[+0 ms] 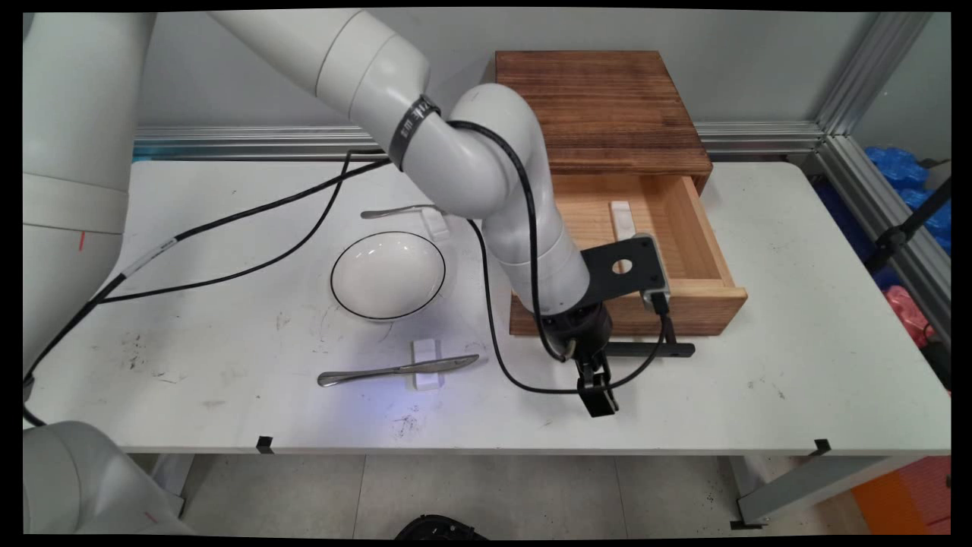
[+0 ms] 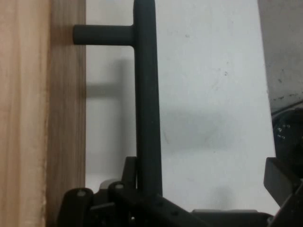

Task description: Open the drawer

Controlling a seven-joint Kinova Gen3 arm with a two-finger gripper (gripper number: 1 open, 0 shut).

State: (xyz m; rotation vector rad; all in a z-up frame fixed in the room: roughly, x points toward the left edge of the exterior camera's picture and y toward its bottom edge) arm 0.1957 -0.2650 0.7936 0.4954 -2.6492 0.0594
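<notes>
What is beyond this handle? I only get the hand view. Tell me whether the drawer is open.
Observer: The main view shows the drawer pulled well out of its wooden cabinet.
Operator: Report what is inside it.
Observer: One white oblong piece lies on the drawer floor, towards the back. The arm hides part of the inside.
Operator: List what else is on the table.
Observer: On the table are a white bowl, a knife across a white rest nearer the camera, and another metal utensil behind the bowl.
</notes>
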